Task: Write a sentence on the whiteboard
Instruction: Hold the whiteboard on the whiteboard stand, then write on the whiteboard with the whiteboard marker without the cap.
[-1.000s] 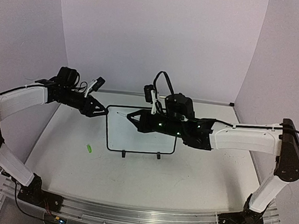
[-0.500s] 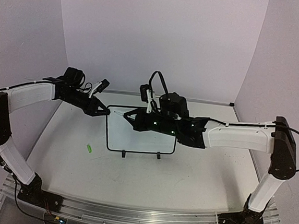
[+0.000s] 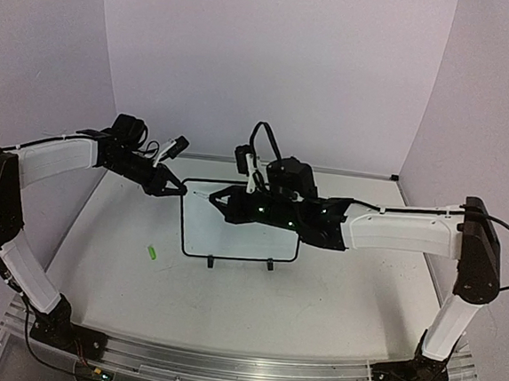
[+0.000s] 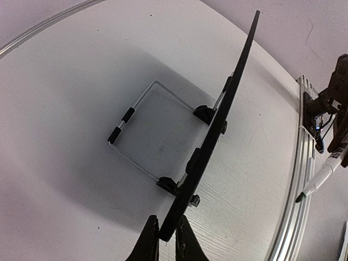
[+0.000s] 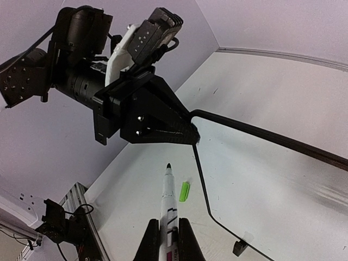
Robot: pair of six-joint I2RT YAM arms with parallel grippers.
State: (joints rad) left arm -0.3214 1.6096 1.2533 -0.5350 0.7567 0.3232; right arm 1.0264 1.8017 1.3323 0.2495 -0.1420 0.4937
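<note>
Standing upright near the middle of the white table, the small rectangular whiteboard with its thin black rounded-corner frame rests on two black feet. Behind it, the left wrist view shows a bent metal wire stand lying flat on the table. The black left gripper reaches in from the left. Its jaws are closed tight on the frame at the upper left corner of the board, with one finger on each face. The black right gripper comes across from the right in front of the board, its jaws clamped on a white-barrelled marker with a dark tip. The tip points at the upper left part of the board, just beside the pinched corner, and is apart from the frame in the right wrist view. A small bright green cap lies on the table to the left of the board, well apart from both grippers.
</note>
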